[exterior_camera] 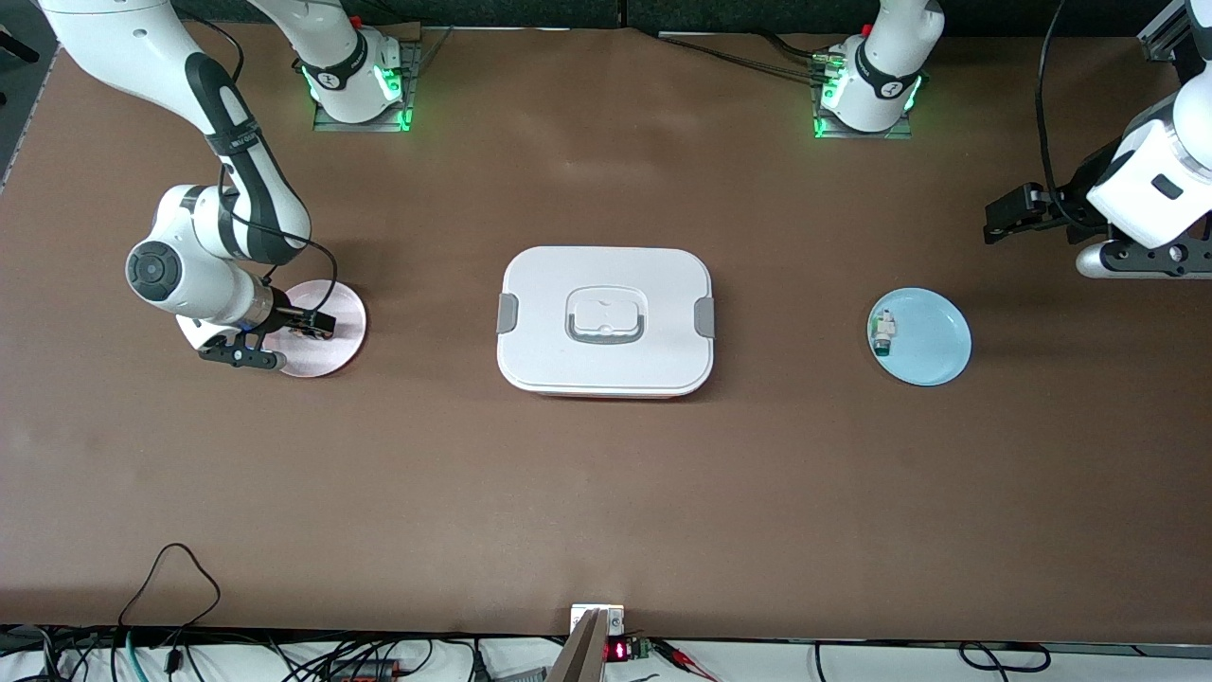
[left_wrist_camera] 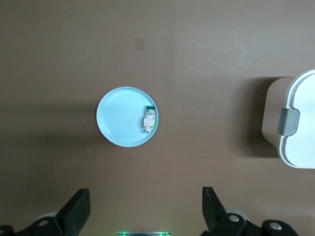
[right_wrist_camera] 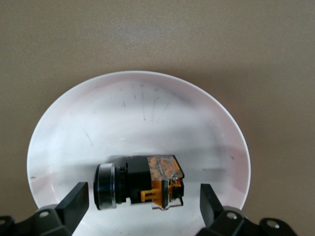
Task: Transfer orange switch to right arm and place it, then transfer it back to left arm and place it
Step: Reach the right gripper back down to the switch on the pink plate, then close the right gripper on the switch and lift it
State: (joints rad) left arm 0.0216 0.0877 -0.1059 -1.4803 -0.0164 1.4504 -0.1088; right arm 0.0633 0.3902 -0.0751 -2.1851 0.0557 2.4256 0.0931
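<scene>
The orange switch (right_wrist_camera: pixel 140 186), black with an orange end, lies on its side on the pink plate (right_wrist_camera: pixel 138 113). My right gripper (right_wrist_camera: pixel 143 196) is open and low over the plate, with one finger on each side of the switch and not touching it. In the front view the right gripper (exterior_camera: pixel 311 326) covers the switch on the pink plate (exterior_camera: pixel 339 341). The white box (exterior_camera: pixel 606 320) stands at mid table between the two plates. My left gripper (exterior_camera: pixel 1006 214) is open and empty, held high over bare table near the blue plate (exterior_camera: pixel 933 343); it shows the same in the left wrist view (left_wrist_camera: pixel 145 201).
A small white-and-green component (exterior_camera: pixel 883 333) lies on the blue plate; the left wrist view shows this component (left_wrist_camera: pixel 149 119) on the blue plate (left_wrist_camera: pixel 118 118) and a corner of the box (left_wrist_camera: pixel 300 123). Cables lie along the table edge nearest the front camera.
</scene>
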